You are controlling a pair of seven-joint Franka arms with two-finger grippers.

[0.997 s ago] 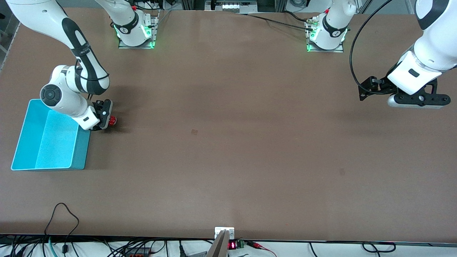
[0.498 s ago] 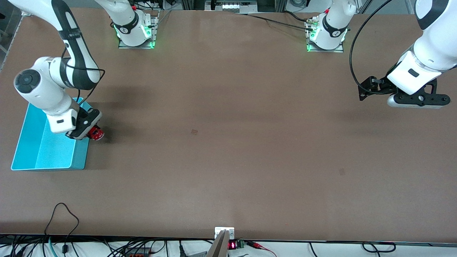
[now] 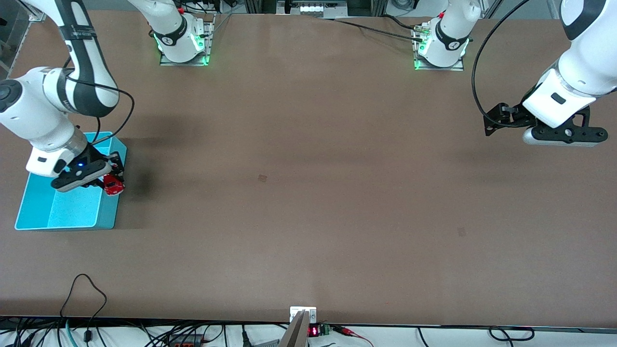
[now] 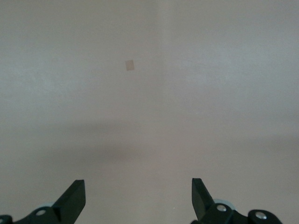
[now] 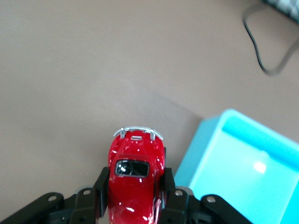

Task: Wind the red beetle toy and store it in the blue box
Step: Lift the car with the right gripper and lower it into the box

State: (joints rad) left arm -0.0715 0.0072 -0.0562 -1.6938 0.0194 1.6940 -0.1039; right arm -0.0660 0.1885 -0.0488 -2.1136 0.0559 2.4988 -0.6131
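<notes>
Swinging over from the bare table, the right gripper now hangs above the blue box, seemingly at its rim, pinching the red beetle toy. Waiting over open tabletop, the left gripper is spread empty.

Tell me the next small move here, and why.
Probably carry the toy a little farther in over the box, then open. The right gripper is shut on it, up at the box's wall toward the table's middle, not clearly over the inside. The left gripper waits open at its own end.
</notes>
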